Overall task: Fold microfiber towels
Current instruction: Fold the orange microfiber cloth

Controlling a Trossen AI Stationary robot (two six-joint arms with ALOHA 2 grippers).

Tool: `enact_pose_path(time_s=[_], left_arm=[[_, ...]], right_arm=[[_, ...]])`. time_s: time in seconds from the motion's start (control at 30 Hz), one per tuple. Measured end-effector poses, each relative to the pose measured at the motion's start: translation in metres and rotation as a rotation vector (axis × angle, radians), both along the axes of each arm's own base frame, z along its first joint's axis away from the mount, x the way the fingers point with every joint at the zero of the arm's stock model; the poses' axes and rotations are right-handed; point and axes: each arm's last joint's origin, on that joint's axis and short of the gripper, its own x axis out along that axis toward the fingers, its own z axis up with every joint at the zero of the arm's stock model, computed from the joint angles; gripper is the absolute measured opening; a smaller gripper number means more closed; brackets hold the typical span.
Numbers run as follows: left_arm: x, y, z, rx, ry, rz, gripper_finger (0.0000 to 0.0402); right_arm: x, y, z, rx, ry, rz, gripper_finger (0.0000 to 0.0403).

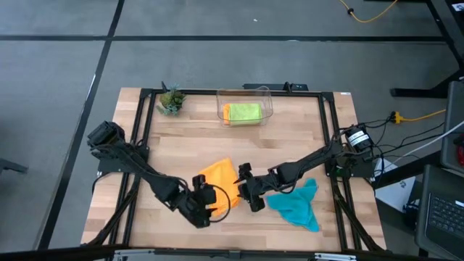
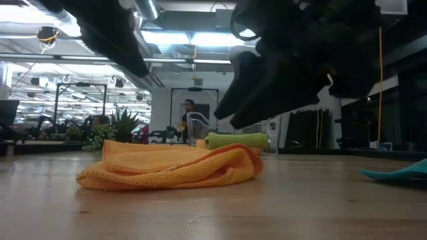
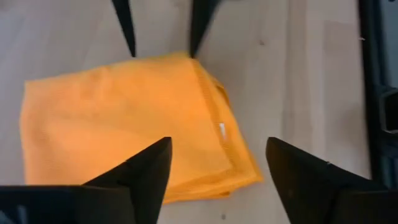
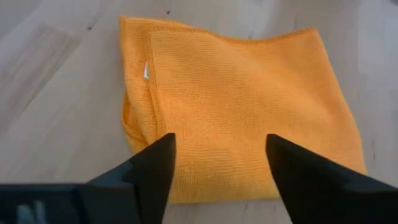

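We see the left gripper [image 3: 217, 168] with its jaws released and empty, poised above the near edge of the folded orange towel [image 3: 124, 124]; the cloth lies flat beneath and ahead of the spread fingers [image 3: 146, 171], not pinched by them. The right gripper [image 4: 219, 163] likewise has its jaws released and empty, hanging over the same orange towel [image 4: 242, 106] from the opposite side, its two fingers [image 4: 155, 165] straddling the cloth's edge from above. In the high view, both grippers meet at the front centre of the worktop [image 1: 181, 145], the left gripper [image 1: 205, 206] at the towel's left-front corner and the right gripper [image 1: 246, 190] at its right side. The orange towel [image 1: 220, 181] lies between them. Just right of the right gripper lies the crumpled teal towel [image 1: 297, 203], apart from the jaws. Farther back, a lime green towel [image 1: 243, 112] rests inside the clear bin [image 1: 270, 98], with a small potted plant [image 1: 171, 100] at the rear left.
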Motion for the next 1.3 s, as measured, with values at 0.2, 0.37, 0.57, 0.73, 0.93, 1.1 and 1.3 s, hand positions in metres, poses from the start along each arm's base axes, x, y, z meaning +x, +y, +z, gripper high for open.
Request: enact_pose_path(time_s=[0.2, 0.37, 0.57, 0.73, 0.93, 1.1, 1.3], left_arm=[[0.006, 0.015, -0.006, -0.051, 0.046, 0.055, 0.0311], [0.011, 0.026, -0.008, -0.053, 0.047, 0.1, 0.0323], [0.017, 0.03, -0.006, -0.074, 0.016, 0.113, 0.032], [0.02, 0.035, -0.006, -0.077, 0.008, 0.126, 0.0323], [0.02, 0.036, -0.006, -0.077, 0.006, 0.131, 0.0317], [0.022, 0.033, -0.004, -0.094, -0.018, 0.126, 0.0316], [0.023, 0.033, -0.003, -0.107, -0.027, 0.128, 0.0316]], right_arm=[[0.0, 0.0, 0.002, 0.005, 0.054, -0.018, 0.0286], [-0.003, -0.001, -0.001, -0.009, 0.095, -0.017, 0.0289], [-0.004, -0.001, -0.001, 0.023, 0.1, -0.048, 0.0289], [-0.004, -0.001, -0.002, 0.018, 0.103, -0.045, 0.0289], [-0.004, -0.001, -0.002, 0.013, 0.102, -0.04, 0.0289], [-0.004, -0.001, -0.002, 0.013, 0.102, -0.04, 0.0289], [-0.004, -0.001, -0.002, 0.013, 0.102, -0.04, 0.0289]])
